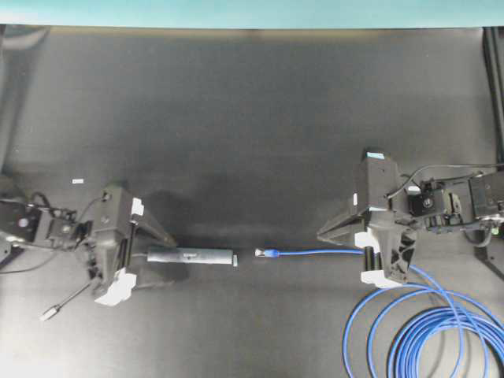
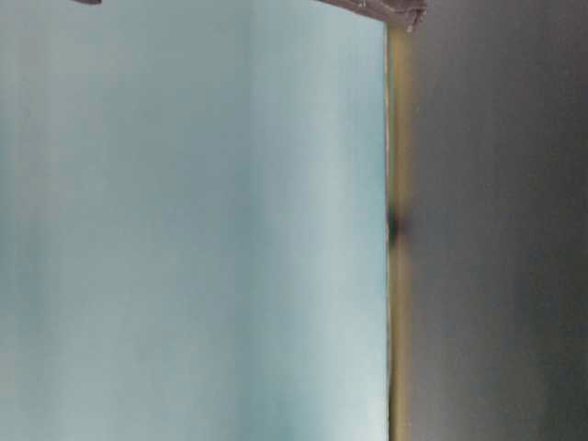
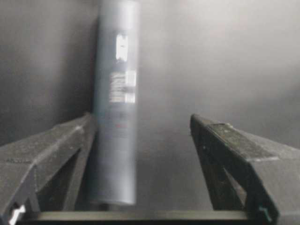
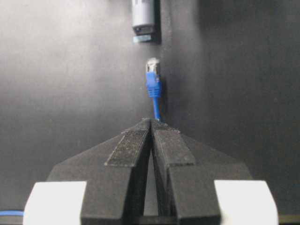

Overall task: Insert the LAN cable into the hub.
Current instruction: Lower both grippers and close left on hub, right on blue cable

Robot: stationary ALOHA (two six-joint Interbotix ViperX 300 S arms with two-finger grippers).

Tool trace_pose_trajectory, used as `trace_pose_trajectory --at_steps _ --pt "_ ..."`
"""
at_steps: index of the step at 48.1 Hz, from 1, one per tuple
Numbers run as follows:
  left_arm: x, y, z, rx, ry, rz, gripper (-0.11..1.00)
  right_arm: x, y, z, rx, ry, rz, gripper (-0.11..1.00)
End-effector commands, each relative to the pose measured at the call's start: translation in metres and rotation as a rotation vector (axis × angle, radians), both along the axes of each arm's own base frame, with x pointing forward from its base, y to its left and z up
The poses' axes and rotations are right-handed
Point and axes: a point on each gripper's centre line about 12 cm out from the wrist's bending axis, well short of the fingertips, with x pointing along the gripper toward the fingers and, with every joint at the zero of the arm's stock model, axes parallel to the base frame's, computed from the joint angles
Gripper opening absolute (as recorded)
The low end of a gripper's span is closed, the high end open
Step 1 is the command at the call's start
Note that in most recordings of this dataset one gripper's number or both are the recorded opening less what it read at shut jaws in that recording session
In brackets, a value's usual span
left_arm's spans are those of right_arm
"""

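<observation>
Overhead view is evenly lit and sharp; the black table (image 1: 252,118) shows soft sheen mid-scene, with short shadows beside both arms. Table-level view is blurred throughout, just pale teal and grey bands. Left wrist view is dim, the hub (image 3: 116,108) smeared by blur. Right wrist view is crisp, fingers (image 4: 129,147) near-field slightly soft.

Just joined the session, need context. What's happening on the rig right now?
Two arms are working on plugging the LAN cable into the hub. The right gripper is shut and empty above the cable, behind its plug, which points at the hub's end with a gap between them, so it is not inserted yet. The left gripper is open around the hub's other end, not clamping it.
</observation>
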Motion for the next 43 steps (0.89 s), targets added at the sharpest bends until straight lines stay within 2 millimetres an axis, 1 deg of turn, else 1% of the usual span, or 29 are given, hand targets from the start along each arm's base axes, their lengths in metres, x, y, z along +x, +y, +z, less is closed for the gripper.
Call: trace_pose_trajectory --at_steps 1,12,18,19,23,29,37,43 --pt "0.005 0.0 0.0 -0.001 -0.023 0.001 0.79 0.002 0.004 0.005 0.015 -0.019 0.002 0.0" --pt "0.012 0.0 -0.013 -0.009 -0.013 0.005 0.78 0.001 0.005 0.004 0.053 -0.01 -0.025 0.0" --pt "0.017 -0.002 -0.017 -0.011 -0.015 0.001 0.73 0.001 0.009 0.004 0.06 -0.016 -0.018 0.0" --pt "0.017 -0.002 -0.018 -0.011 -0.014 -0.001 0.71 0.001 0.01 0.005 0.06 -0.023 -0.016 0.0" --pt "0.019 -0.008 -0.02 0.001 -0.017 -0.025 0.58 0.002 0.011 0.007 0.063 -0.05 -0.011 0.0" --pt "0.016 -0.016 -0.023 0.028 -0.011 -0.061 0.29 0.002 0.011 0.006 0.064 -0.057 -0.012 0.0" --pt "0.018 -0.016 -0.02 0.037 -0.019 -0.065 0.29 0.001 0.011 0.004 0.064 -0.051 -0.013 0.0" --pt "0.024 -0.011 -0.008 0.032 -0.003 -0.043 0.29 0.001 0.011 0.001 0.063 -0.044 -0.013 0.0"
